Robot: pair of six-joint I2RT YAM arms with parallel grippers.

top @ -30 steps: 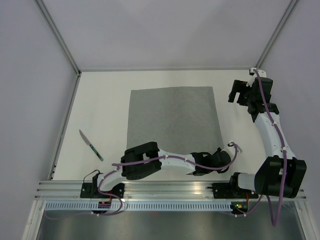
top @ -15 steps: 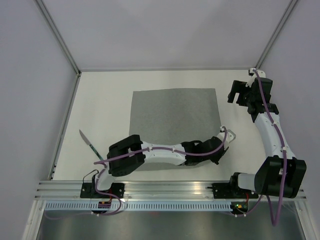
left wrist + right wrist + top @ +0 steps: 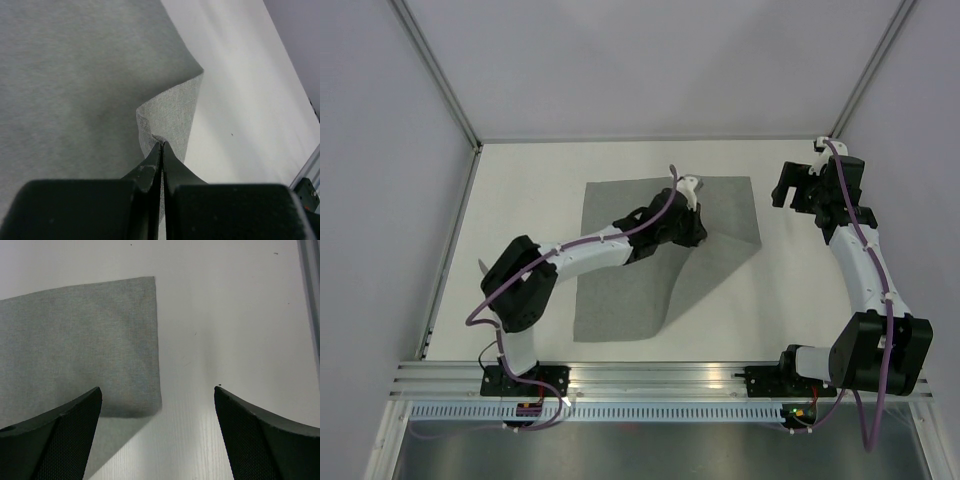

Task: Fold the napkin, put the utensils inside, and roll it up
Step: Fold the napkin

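Observation:
The grey napkin [image 3: 620, 290] lies mid-table with its near right corner lifted and drawn back over itself, leaving a diagonal fold edge. My left gripper [image 3: 700, 228] is shut on that corner [image 3: 167, 117] and holds it above the cloth's far half. The pinched tip sits between the fingertips [image 3: 161, 145]. My right gripper [image 3: 788, 190] is open and empty, hovering just right of the napkin's far right corner [image 3: 145, 340], and its fingers [image 3: 60, 440] frame bare table. Only the silvery tip of one utensil [image 3: 482, 266] shows at the left, the rest hidden behind my left arm's elbow.
The white table [image 3: 520, 200] is walled at the far edge and on both sides. An aluminium rail [image 3: 660, 375] with both arm bases runs along the near edge. My left arm [image 3: 580, 255] stretches diagonally over the napkin's left half.
My left gripper has carried the napkin's near right corner from the near right up and left over the cloth, making a diagonal fold. The right arm has barely moved.

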